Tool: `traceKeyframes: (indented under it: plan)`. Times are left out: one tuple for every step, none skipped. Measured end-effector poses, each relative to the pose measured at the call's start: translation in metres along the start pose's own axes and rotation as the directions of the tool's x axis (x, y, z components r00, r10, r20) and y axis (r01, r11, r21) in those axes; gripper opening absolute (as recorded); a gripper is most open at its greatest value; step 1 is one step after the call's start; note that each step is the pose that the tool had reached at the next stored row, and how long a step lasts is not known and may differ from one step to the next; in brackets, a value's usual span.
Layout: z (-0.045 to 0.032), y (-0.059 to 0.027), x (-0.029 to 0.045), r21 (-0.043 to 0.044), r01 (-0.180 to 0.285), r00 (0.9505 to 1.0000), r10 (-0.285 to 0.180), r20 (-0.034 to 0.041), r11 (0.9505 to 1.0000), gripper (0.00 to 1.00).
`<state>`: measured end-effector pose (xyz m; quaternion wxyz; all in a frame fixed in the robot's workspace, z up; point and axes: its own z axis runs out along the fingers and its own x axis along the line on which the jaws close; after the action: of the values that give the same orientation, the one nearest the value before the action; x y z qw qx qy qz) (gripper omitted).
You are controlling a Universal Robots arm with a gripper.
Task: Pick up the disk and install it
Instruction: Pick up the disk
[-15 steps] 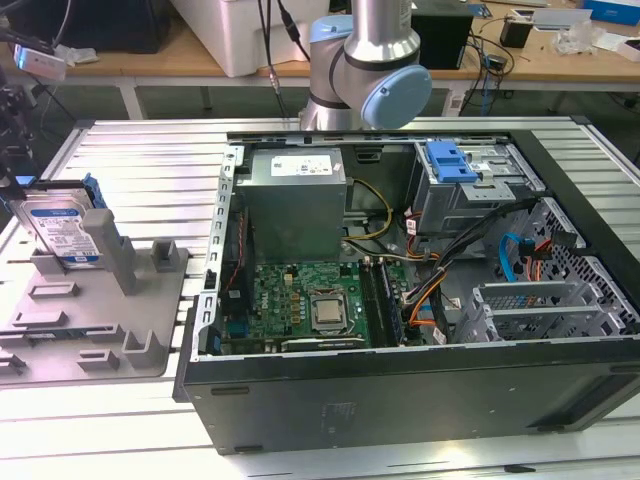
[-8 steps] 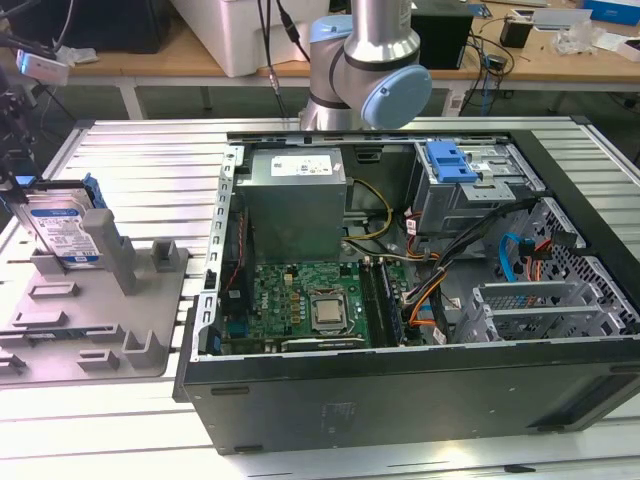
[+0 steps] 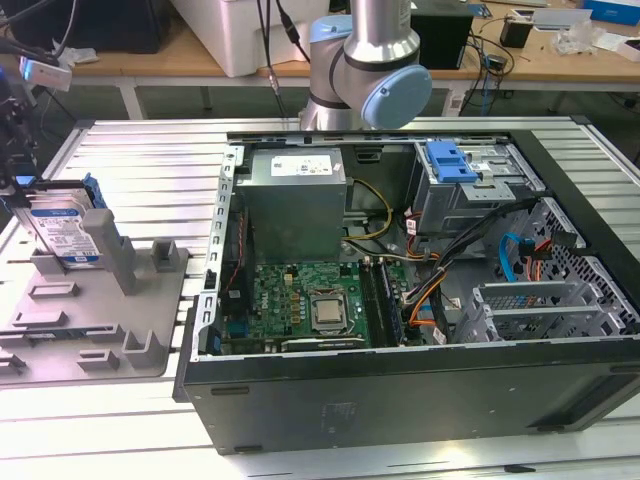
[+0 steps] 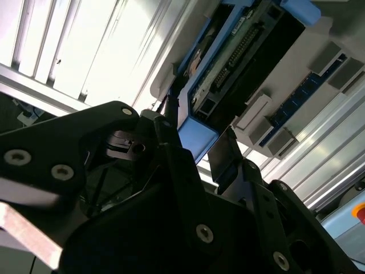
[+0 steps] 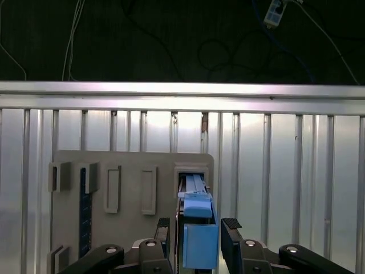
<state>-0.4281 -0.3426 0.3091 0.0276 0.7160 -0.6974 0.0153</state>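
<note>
Ribbed aluminium bench [image 5: 285,171] runs under everything we see. At the centre, the fingers [image 5: 231,227] stand apart, one on each side of the disk [image 5: 197,214] and close against its blue frame [image 5: 201,248]. In the first wrist view a thin gap shows on one side, so we judge them not yet clamped. The disk stands on edge in a slot of the grey holder [image 5: 131,165]. That holder lies on the bench at the exterior view's left, close beside the open case [image 3: 400,400] at that view's right.

We take the step in hand to be the pick: the fingers are set around the disk, and it sits in its slot, not lifted. In our judgement the grasp calls for a square squeeze across the thin side and a straight pull out of the slot, since a tilt could jam the frame against the holder's walls.

The disk is a flat silver slab. In the exterior view it shows a white-and-blue label on its face, with the blue frame along its edges. In the second wrist view its connector end shows a row of pins.
</note>
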Motion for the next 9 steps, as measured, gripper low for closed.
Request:
traceKeyframes:
  plan:
    - [0.0005,0.0000,0.0000,-0.0001,0.000,1.0000,0.000,0.0000,1.0000,0.48]
    - [0.0013,0.0000,0.0001,-0.0001,0.000,1.0000,0.000,0.0000,1.0000,0.48]
    - [0.0019,0.0000,0.0002,0.0000,0.000,1.0000,0.000,0.0000,1.0000,0.48]
    - [0.0022,0.0000,0.0003,-0.0001,0.000,1.0000,0.000,0.0000,1.0000,0.48]
    - [0.0026,0.0000,0.0004,0.0000,0.000,1.0000,0.000,0.0000,1.0000,0.48]
    - [0.0032,0.0000,0.0005,0.0000,0.000,1.0000,0.000,0.0000,1.0000,0.48]
    - [0.0036,0.0000,0.0005,0.0000,0.000,1.0000,0.000,0.0000,1.0000,0.48]
    - [0.0040,-0.0001,0.0006,0.0000,0.000,1.0000,0.000,0.0000,1.0000,0.48]
    - [0.0045,-0.0001,0.0006,-0.0002,0.000,1.0000,0.000,0.0000,1.0000,0.48]
